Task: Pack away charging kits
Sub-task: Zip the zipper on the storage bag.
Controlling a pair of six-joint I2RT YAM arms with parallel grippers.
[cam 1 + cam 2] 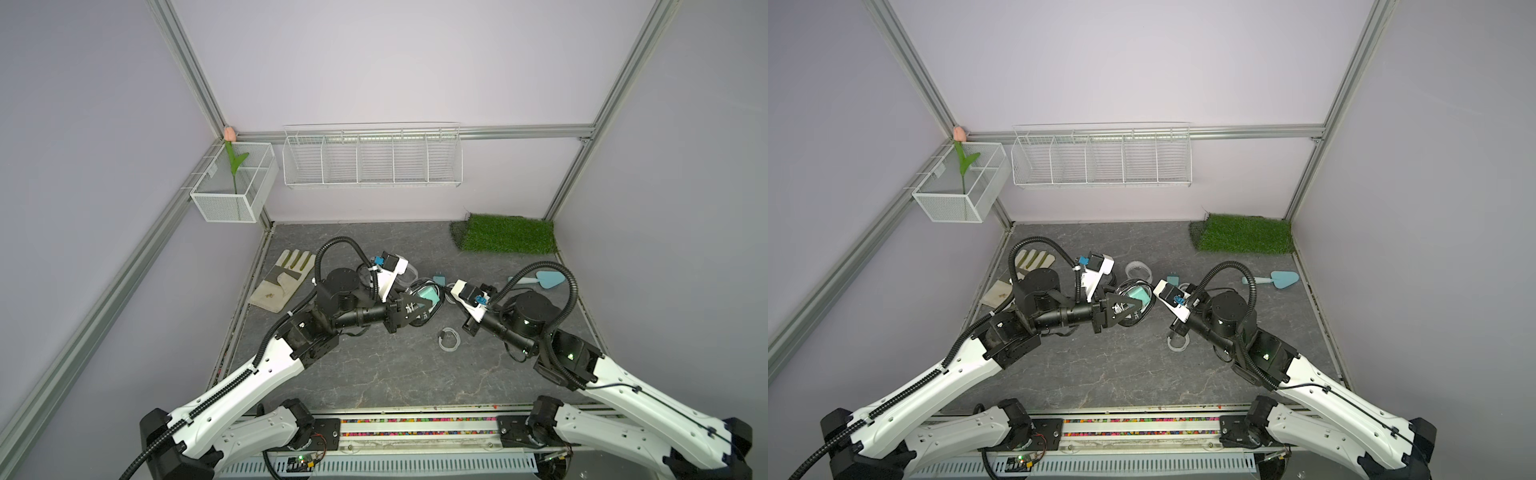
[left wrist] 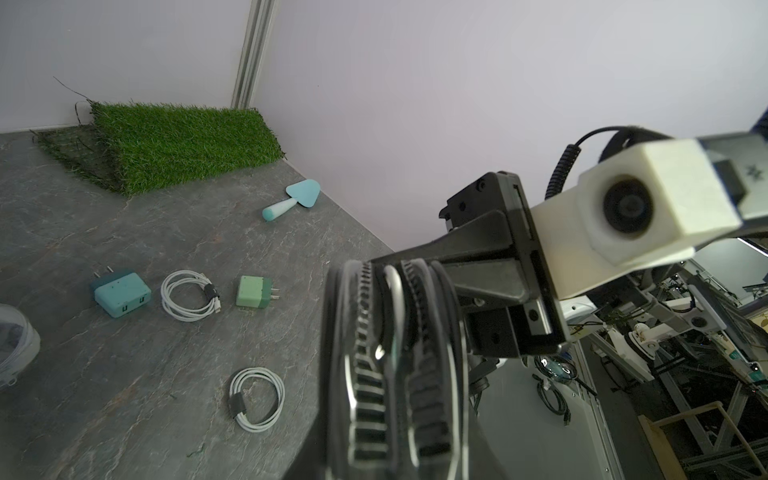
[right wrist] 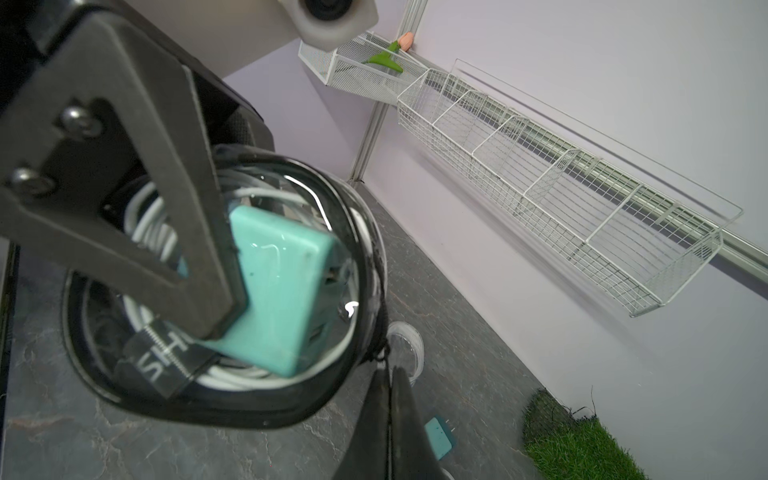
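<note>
My left gripper (image 1: 423, 308) is shut on a black-rimmed oval case (image 1: 430, 296), held off the table and seen edge-on with its zipper teeth (image 2: 395, 353). Through its clear wall show a teal adapter (image 3: 278, 291) and a coiled white cable (image 3: 232, 378). My right gripper (image 3: 390, 374) is shut on the case's thin black zipper pull at the rim. On the table lie a teal adapter (image 2: 121, 292), a green adapter (image 2: 253, 292), two coiled white cables (image 2: 191, 295) (image 2: 257, 392) and a white-rimmed case (image 1: 1139, 270).
A beige glove (image 1: 282, 282) lies at the left and a light-blue trowel (image 1: 544, 280) at the right. A grass mat (image 1: 507, 235) fills the back right corner. A white wire shelf (image 1: 372, 158) and a mesh basket (image 1: 235, 183) hang on the walls.
</note>
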